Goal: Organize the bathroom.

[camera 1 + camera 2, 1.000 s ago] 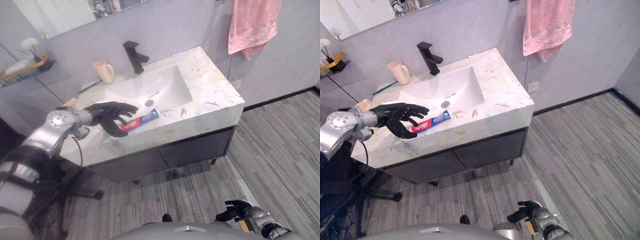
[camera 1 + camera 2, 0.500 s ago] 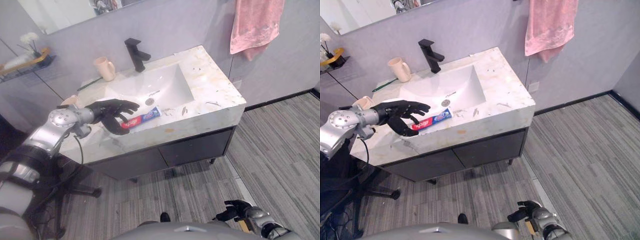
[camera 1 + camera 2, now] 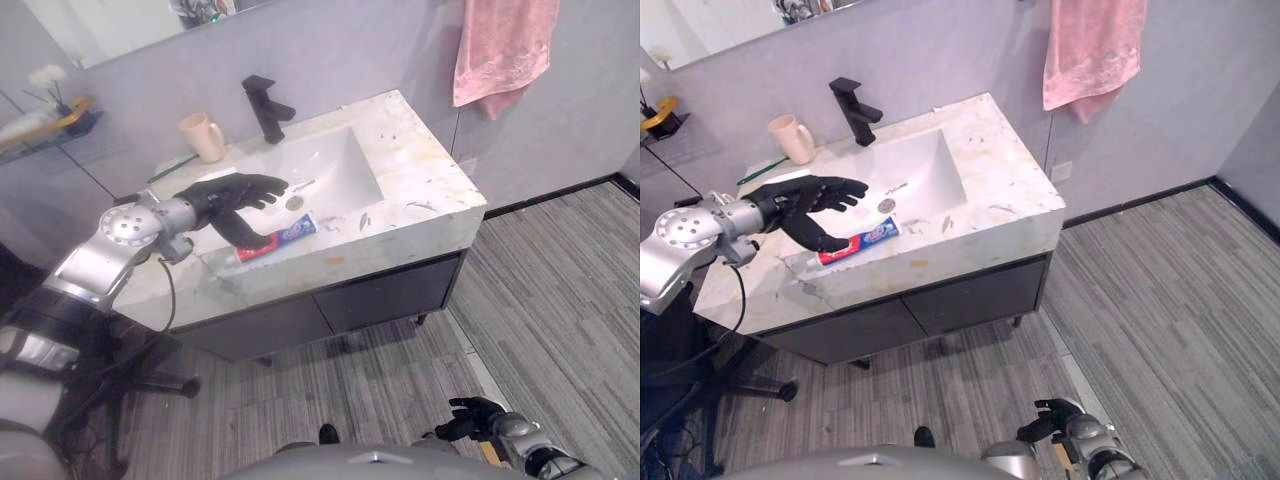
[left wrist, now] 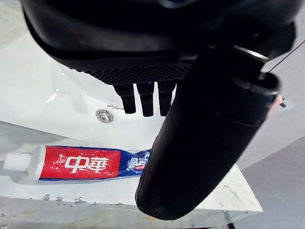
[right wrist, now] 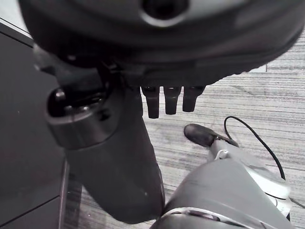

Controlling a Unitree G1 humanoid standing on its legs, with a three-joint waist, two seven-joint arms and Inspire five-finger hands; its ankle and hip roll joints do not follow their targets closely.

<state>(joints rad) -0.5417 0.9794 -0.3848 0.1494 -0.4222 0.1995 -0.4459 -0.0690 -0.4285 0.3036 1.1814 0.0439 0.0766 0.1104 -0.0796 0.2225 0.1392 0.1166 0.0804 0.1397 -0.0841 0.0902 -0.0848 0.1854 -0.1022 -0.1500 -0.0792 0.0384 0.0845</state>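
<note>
Tidying looks barely begun: nothing is picked up yet. Nearest, the right hand hangs low over the floor, its fingers loosely bent, grasping nothing. On the front strip of the marble tabletop the toothpaste tube lies flat, cap pointing to the robot's left. The left hand hovers just above it, fingers spread and thumb dropped toward the tube, not closed on it. Beyond, the white sink basin holds nothing but its drain. Farther back a cream mug stands beside the black faucet; whether anything sits inside the mug cannot be told. A pink towel hangs on the wall.
</note>
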